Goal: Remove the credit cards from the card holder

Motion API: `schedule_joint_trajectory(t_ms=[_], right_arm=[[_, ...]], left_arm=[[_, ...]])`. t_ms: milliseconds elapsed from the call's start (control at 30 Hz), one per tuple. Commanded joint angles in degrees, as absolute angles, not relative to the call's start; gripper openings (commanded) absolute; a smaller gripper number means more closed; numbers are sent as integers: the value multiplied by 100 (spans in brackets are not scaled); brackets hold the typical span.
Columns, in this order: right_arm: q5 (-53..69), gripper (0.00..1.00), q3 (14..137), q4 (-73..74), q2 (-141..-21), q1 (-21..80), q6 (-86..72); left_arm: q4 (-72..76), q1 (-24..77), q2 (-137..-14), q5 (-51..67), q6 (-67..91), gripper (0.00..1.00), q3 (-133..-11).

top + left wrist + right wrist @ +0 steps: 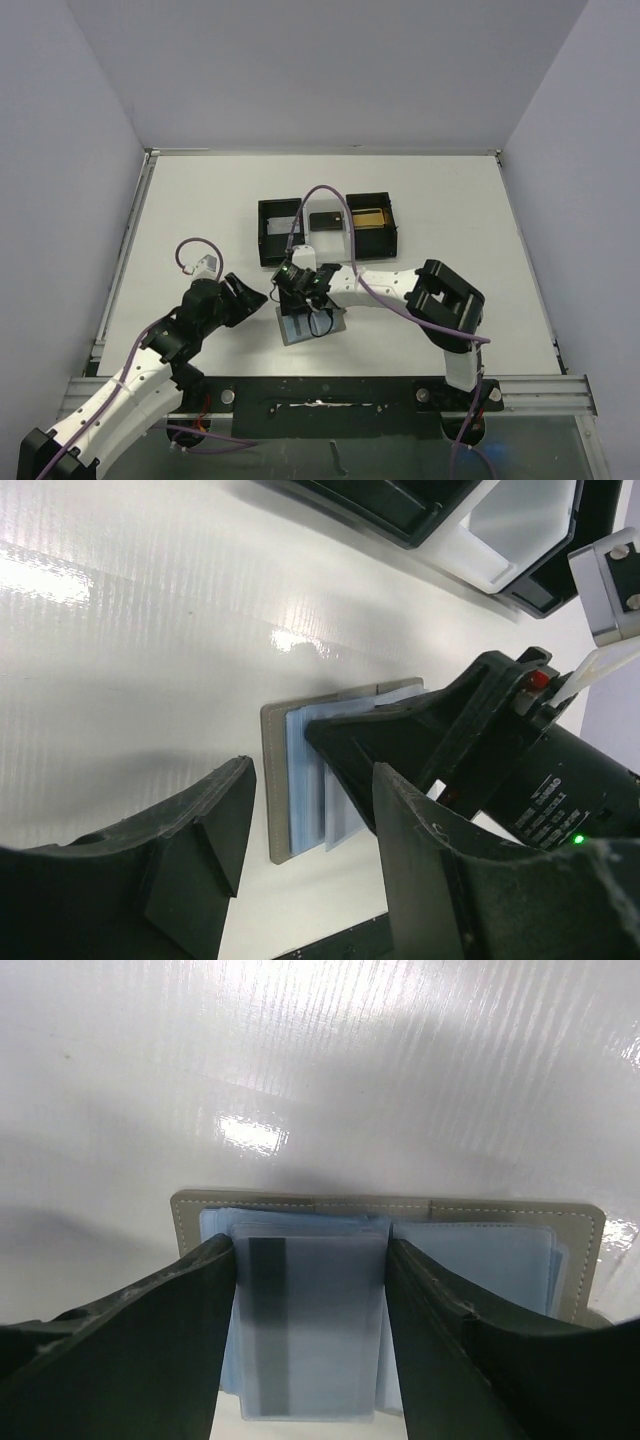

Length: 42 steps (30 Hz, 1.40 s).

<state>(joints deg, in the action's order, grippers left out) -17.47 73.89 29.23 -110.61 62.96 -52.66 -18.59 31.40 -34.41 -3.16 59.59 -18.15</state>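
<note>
Credit card, card holder, label illegible

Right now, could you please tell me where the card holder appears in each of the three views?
Top external: card holder lies lower centre, just left of middle.
Left wrist: centre, open flat.
Right wrist: lower centre.
Shared landmark: the right gripper, jaws against a credit card's side edges.
</note>
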Motion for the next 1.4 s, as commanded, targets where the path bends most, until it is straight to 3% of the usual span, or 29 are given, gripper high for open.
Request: schedule_joint_trajectory(t_ms=[0, 667, 1367], right_arm=[[-666, 56, 6624, 1927, -10592, 5998, -5225], [457, 57, 5597, 687, -10194, 5497, -5519], [553, 57, 5590, 642, -10134, 5465, -5537]], left_arm=[[-1359, 3120, -3498, -15, 5888, 49, -1973], [1581, 3282, -5008, 2499, 5920, 47, -1121], [3228, 3689, -6439, 2233, 6118, 43, -947]])
